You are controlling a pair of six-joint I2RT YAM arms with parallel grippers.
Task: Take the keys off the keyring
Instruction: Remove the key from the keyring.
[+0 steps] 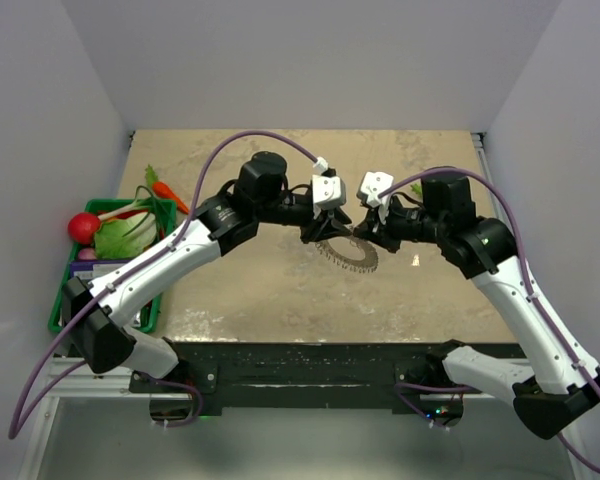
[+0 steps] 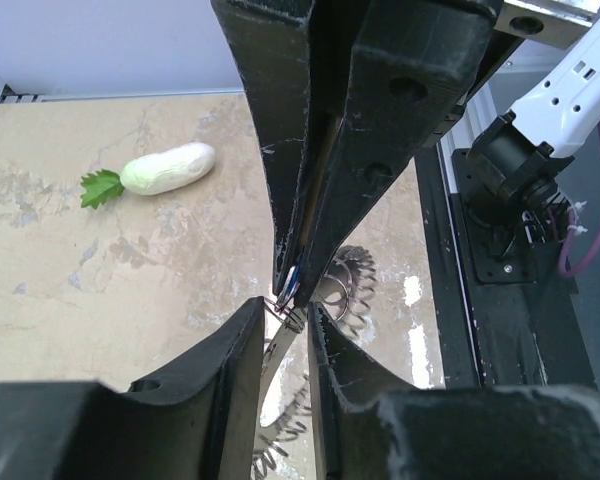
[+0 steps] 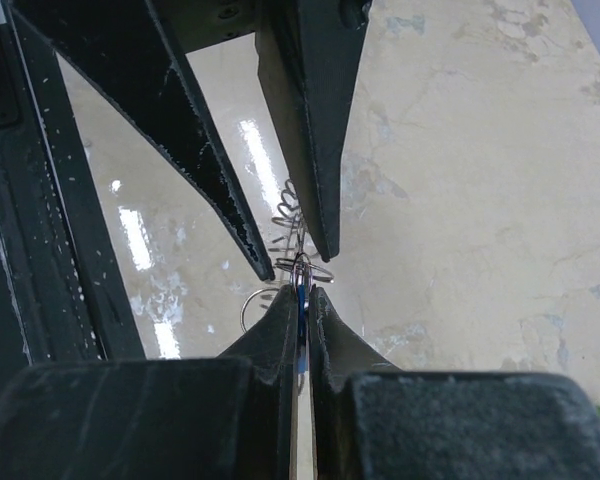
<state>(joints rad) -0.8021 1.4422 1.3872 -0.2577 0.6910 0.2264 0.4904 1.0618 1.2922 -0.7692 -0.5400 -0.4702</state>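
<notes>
The keyring (image 1: 348,254), a grey coiled loop, hangs well above mid-table between my two grippers. My left gripper (image 1: 318,226) is partly open around the coil; in the left wrist view the coil (image 2: 352,290) runs down between my left gripper's fingers (image 2: 286,306). My right gripper (image 1: 366,232) is shut on the key, whose blue head (image 3: 299,312) shows between its fingers (image 3: 300,290). The key (image 2: 292,282) also shows in the left wrist view, tip to tip with my left jaws. Thin wire rings (image 3: 315,270) join the key to the coil (image 3: 288,222).
A white radish (image 2: 168,168) with green leaves lies on the table behind the grippers. A green basket (image 1: 58,300) of toy vegetables stands at the left edge, with a carrot (image 1: 170,196) beside it. White walls close in the table.
</notes>
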